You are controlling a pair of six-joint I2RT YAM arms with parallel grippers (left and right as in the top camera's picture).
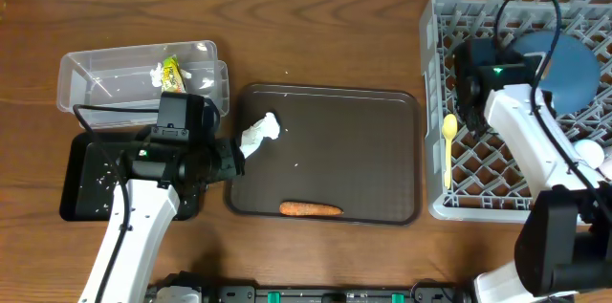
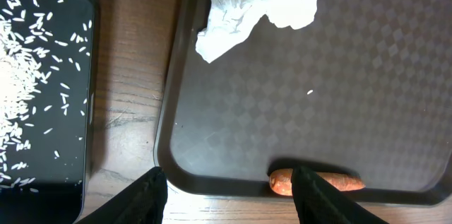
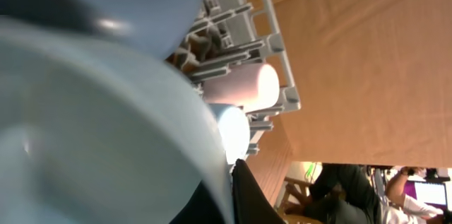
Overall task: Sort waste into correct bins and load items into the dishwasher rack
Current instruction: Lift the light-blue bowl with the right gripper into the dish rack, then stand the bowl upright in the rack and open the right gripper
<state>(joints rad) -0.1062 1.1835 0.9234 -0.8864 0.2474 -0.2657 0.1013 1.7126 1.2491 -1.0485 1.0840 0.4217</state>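
My left gripper point(image 1: 230, 162) point(image 2: 229, 199) is open and empty over the front left edge of the brown serving tray point(image 1: 363, 160). A crumpled white tissue point(image 1: 259, 134) point(image 2: 258, 8) and an orange carrot point(image 1: 310, 209) point(image 2: 332, 180) lie on that tray. The carrot's left end is by my right finger. Rice grains point(image 2: 28, 75) lie in the black tray point(image 1: 81, 183). The clear tub point(image 1: 96, 69) holds the snack wrapper point(image 1: 170, 75). My right gripper point(image 3: 229, 196) is shut on the light blue cup's point(image 3: 92, 132) wall, inside the grey rack point(image 1: 435, 45).
The rack holds the dark blue plate point(image 1: 574, 69), the yellow spoon point(image 1: 449, 145) along its left side, a white cup point(image 1: 588, 153) and a pale pink cup point(image 3: 240, 86). A few stray grains dot the brown tray. Bare wood lies between the black tray and the brown tray.
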